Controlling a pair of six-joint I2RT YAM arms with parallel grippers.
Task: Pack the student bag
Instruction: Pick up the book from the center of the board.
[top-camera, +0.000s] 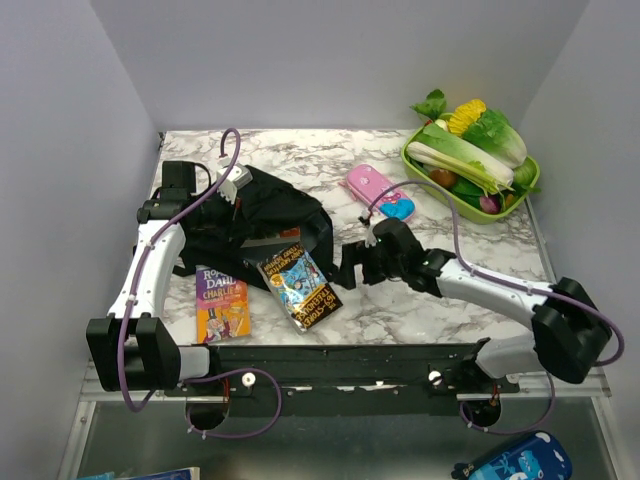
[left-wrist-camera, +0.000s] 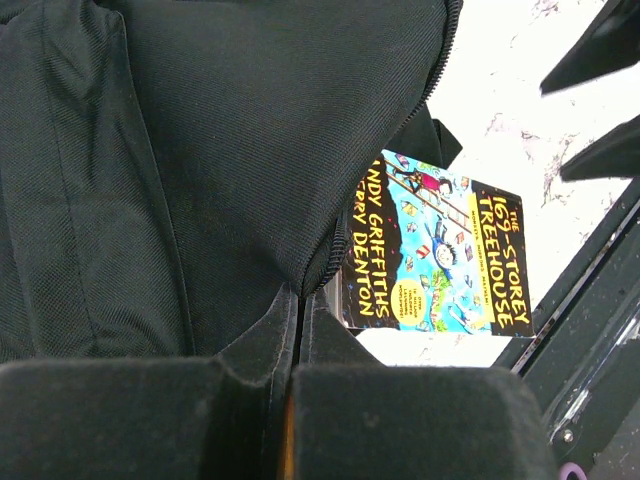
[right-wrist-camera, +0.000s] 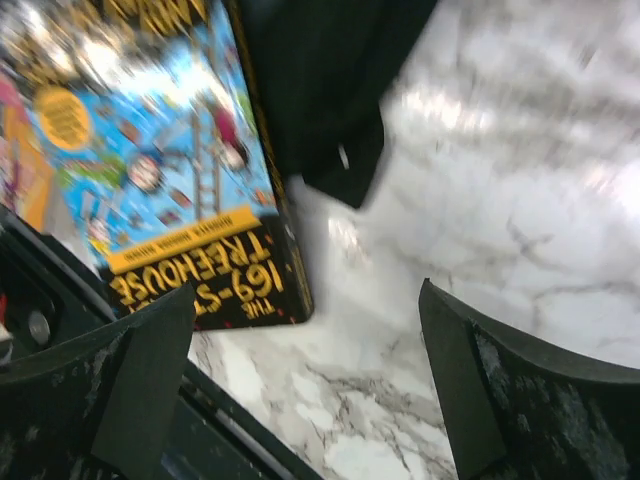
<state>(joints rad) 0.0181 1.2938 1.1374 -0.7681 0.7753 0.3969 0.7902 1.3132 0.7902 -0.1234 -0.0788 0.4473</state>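
The student bag (top-camera: 262, 212) is a black fabric backpack lying at the left middle of the marble table. My left gripper (top-camera: 245, 200) is shut on its zippered opening edge (left-wrist-camera: 318, 262), with the fabric pinched between the fingers (left-wrist-camera: 262, 340). A Treehouse book (top-camera: 300, 285) lies with its far end resting on the lower edge of the bag's opening and the rest out on the table (left-wrist-camera: 440, 250). My right gripper (top-camera: 350, 265) stands open just right of the book and holds nothing. In the right wrist view it (right-wrist-camera: 310, 370) hovers over bare marble beside the book's corner (right-wrist-camera: 200, 290).
A Roald Dahl book (top-camera: 222, 303) lies flat in front of the bag. A pink and blue pencil case (top-camera: 380, 192) sits behind the right gripper. A green tray (top-camera: 530, 185) of vegetables stands at the back right. A black rail (top-camera: 340, 362) runs along the near edge.
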